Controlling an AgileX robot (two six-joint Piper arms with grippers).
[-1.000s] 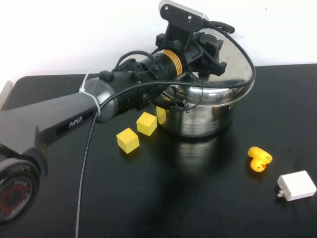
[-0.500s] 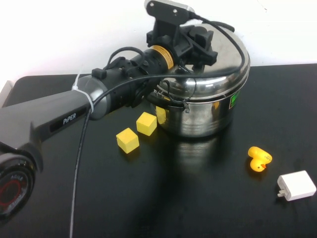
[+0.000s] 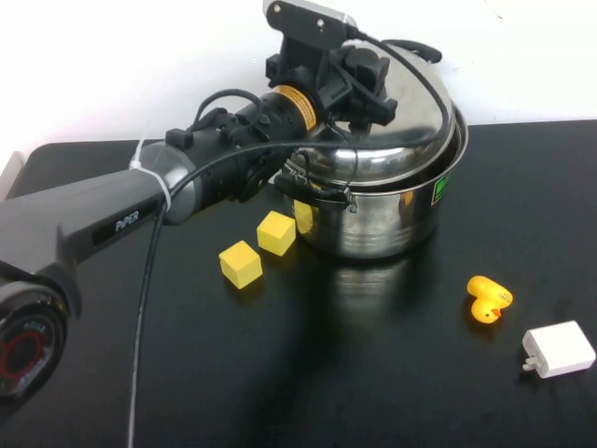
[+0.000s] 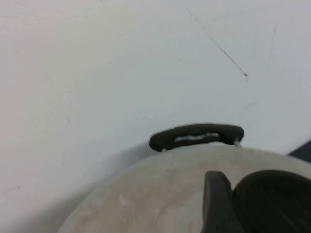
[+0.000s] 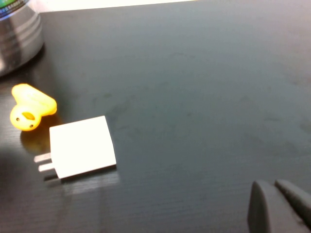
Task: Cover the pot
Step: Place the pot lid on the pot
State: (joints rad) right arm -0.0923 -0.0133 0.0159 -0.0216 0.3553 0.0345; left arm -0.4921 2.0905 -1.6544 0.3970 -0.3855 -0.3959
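The large steel pot (image 3: 382, 224) with a green sticker (image 3: 440, 189) stands at the back middle of the black table. The domed steel lid (image 3: 415, 131) lies over its mouth, slightly tilted, its right edge inside the rim. My left gripper (image 3: 373, 89) is on top of the lid and shut on the lid's black knob (image 4: 272, 204). One finger (image 4: 216, 204) presses against the knob. The pot's far black handle (image 4: 197, 136) shows beyond the lid. My right gripper (image 5: 274, 187) is shut and empty, low over bare table, out of the high view.
Two yellow cubes (image 3: 241, 263) (image 3: 276, 232) lie left of the pot. A yellow toy duck (image 3: 488, 299) and a white charger plug (image 3: 558, 349) lie at the front right, also in the right wrist view (image 5: 31, 108) (image 5: 80, 147). A white wall stands behind.
My left gripper has carried the lid to the left. The lid went from steeply tilted above the pot to nearly flat on the pot's rim.
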